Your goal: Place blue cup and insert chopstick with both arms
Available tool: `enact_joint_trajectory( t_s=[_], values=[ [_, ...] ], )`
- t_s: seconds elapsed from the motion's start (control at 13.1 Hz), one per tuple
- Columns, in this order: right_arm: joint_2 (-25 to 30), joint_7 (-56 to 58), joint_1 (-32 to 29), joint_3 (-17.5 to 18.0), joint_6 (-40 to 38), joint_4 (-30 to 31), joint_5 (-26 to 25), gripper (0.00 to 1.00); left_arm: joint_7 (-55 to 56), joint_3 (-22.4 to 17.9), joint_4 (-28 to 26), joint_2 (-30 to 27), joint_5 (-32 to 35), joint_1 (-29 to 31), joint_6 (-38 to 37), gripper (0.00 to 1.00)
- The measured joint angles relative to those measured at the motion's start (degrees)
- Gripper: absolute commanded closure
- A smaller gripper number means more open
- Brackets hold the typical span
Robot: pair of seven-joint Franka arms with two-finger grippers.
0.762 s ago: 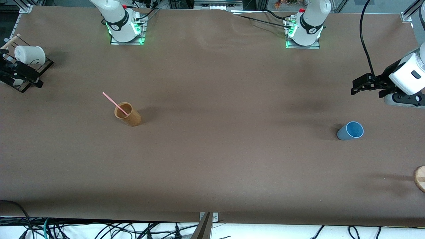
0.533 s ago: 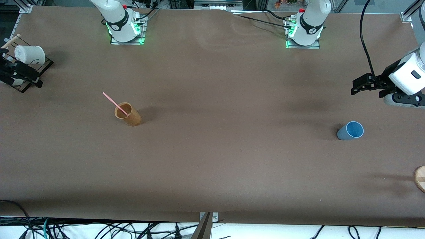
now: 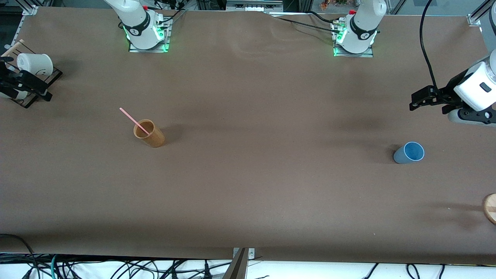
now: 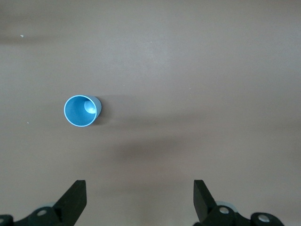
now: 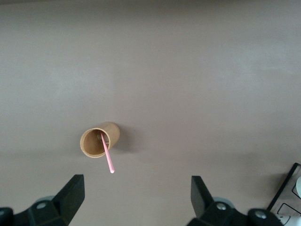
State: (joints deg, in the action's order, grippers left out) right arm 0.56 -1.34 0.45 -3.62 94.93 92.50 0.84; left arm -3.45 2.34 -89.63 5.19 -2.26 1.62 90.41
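Front view shows you 1 blue cup (image 3: pixel 409 152), 1 chopstick (image 3: pixel 134 121) in 1 brown cup (image 3: pixel 149 133), 2 white cups (image 3: pixel 35 64), left gripper (image 4: pixel 139 203) & right gripper (image 5: pixel 136 200) fingers apart, holding nothing.

Blue cup (image 3: pixel 408 152): smooth plastic, slight sheen inside. Chopstick (image 3: pixel 134 121): smooth pink plastic, standing in the brown cup (image 3: pixel 149 133), which shows a matt wood-like finish. Table (image 3: pixel 248 186): matt brown paper-like covering, faintly creased.

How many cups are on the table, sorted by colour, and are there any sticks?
Blue cup: 1
Brown cup: 1
White cups on a black rack at the right arm's end: 2
Pink chopstick, standing in the brown cup: 1
Total: 5
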Motion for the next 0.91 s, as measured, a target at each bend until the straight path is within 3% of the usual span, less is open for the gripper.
enact_joint_trajectory(
  t_s=[0.91],
  values=[
    [0.09,0.03,0.01,0.57,-0.84,0.44,0.0,0.0,0.0,-0.18,0.4,1.73,0.0,1.63,0.49,0.0]
  ],
)
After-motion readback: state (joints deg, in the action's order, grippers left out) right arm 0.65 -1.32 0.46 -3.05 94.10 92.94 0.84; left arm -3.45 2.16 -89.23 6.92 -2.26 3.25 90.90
